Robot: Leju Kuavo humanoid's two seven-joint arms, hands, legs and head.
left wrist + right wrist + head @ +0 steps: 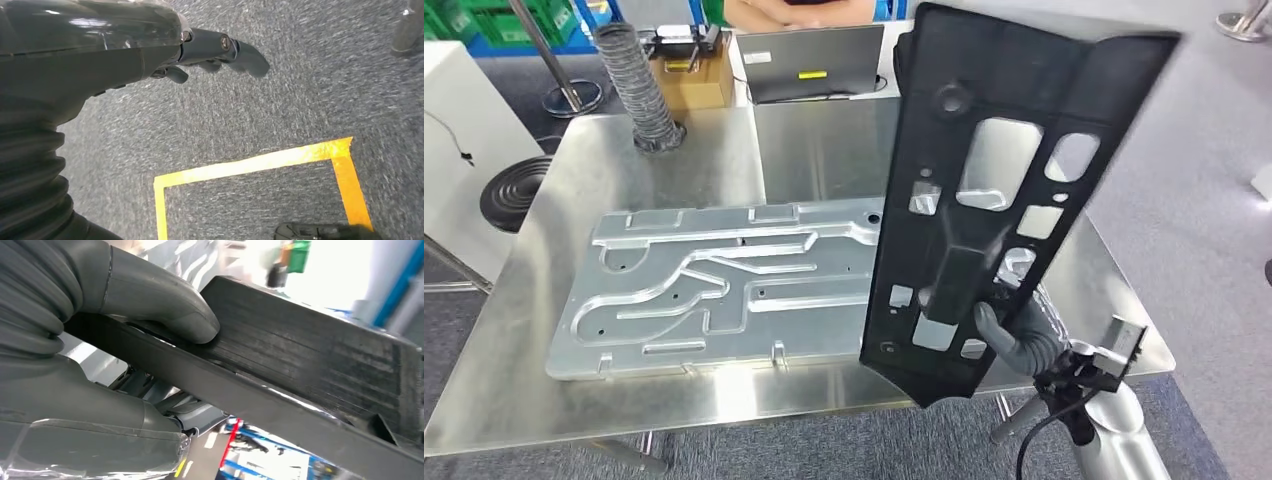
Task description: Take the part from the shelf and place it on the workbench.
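Our right hand (1014, 335) grips the black part (999, 190) near its lower end; the thumb (165, 307) presses on one face and the other fingers wrap underneath. The part stands nearly upright, tilted to the right, held in the air above the right side of the workbench (564, 330). It touches nothing but our hand, as far as we can see.

Our left hand (210, 55) hangs over grey carpet with yellow floor tape (260, 162) below it. It holds nothing, fingers loosely extended.

On the bench: a large silver stamped plate (724, 285) lies flat in the middle, its right edge hidden behind the part. Far left stands a ribbed hose (639, 85); beyond it a cardboard box (694, 75) and a laptop (809, 60). A person sits past the far edge.

Status, judging from this: pickup done, part carried to the bench. Left to do: lay it down and let go. Free surface looks tight on the right, so we expect the placement to end up on or beside the plate.
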